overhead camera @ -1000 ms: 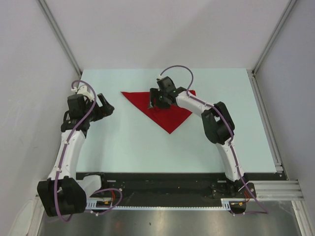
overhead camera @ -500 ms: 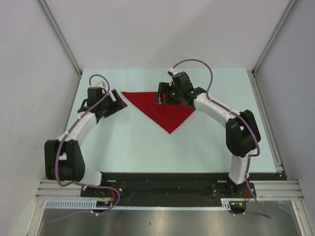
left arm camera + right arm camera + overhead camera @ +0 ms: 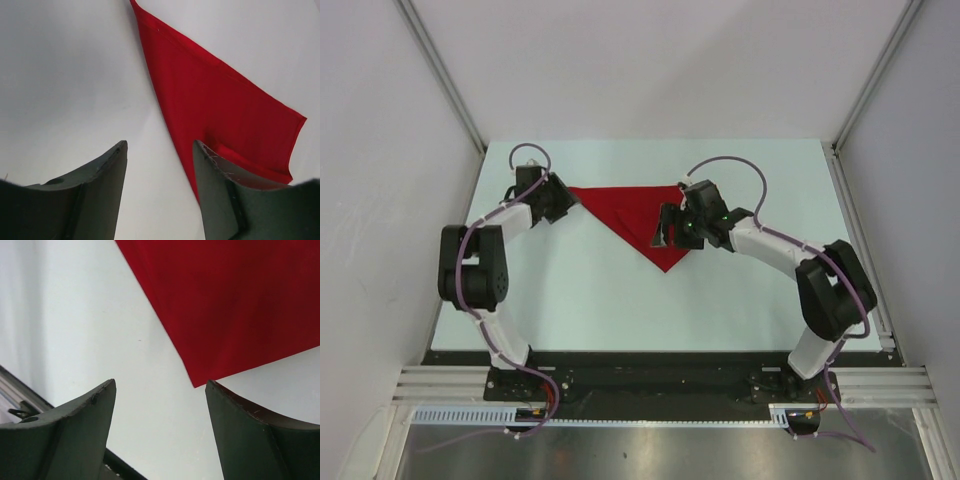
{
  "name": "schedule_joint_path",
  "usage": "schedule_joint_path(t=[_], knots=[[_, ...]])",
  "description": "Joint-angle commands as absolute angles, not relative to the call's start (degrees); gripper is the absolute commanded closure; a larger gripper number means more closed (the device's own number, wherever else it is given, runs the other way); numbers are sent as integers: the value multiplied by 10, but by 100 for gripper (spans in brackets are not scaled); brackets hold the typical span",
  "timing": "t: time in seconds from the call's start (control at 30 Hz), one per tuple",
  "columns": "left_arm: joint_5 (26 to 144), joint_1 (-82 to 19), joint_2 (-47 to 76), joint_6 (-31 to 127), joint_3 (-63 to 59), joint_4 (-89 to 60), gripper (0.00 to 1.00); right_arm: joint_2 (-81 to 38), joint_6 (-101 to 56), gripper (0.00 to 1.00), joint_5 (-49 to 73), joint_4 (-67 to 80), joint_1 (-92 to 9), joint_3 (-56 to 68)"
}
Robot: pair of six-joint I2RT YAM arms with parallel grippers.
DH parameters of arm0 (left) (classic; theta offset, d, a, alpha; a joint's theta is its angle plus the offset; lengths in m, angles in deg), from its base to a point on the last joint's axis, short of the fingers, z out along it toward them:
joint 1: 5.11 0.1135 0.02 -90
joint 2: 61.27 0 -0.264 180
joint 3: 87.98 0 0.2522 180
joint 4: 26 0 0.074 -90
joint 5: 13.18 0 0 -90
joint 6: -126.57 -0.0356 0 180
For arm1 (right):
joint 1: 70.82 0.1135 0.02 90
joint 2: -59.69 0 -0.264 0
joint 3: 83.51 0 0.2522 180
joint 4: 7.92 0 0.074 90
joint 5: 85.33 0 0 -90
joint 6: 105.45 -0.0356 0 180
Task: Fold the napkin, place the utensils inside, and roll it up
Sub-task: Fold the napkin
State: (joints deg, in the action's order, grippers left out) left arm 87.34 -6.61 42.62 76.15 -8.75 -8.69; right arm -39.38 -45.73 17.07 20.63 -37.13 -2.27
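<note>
The red napkin (image 3: 628, 210) lies flat on the table as a folded triangle, long edge at the far side, tip pointing toward me. My left gripper (image 3: 561, 199) is open and empty, low at the napkin's left corner. In the left wrist view (image 3: 160, 145) its right finger (image 3: 220, 190) overlaps the napkin's edge (image 3: 215, 100). My right gripper (image 3: 666, 229) is open and empty over the napkin's right side. In the right wrist view (image 3: 160, 382) a napkin corner (image 3: 200, 375) lies just in front of the right finger (image 3: 250, 435). The orange spoon is not in view.
The pale table surface (image 3: 570, 290) has grey walls on the left, right and far sides. A metal rail (image 3: 860, 385) and the arm bases run along the near edge. A dark strip of that edge shows in the right wrist view (image 3: 20, 385).
My left arm has stretched out and its gripper has come to the napkin's left corner. My right gripper has moved nearer and rightward, from the napkin's far edge to its right side.
</note>
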Motion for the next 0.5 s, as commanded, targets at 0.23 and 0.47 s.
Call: schedule_joint_path(t=[0.23, 0.47], knots=[[830, -68, 548, 821, -7, -151, 46, -262, -473, 23, 161, 212, -372, -39], [845, -60, 601, 839, 27, -178, 50, -223, -472, 22, 149, 231, -383, -50]])
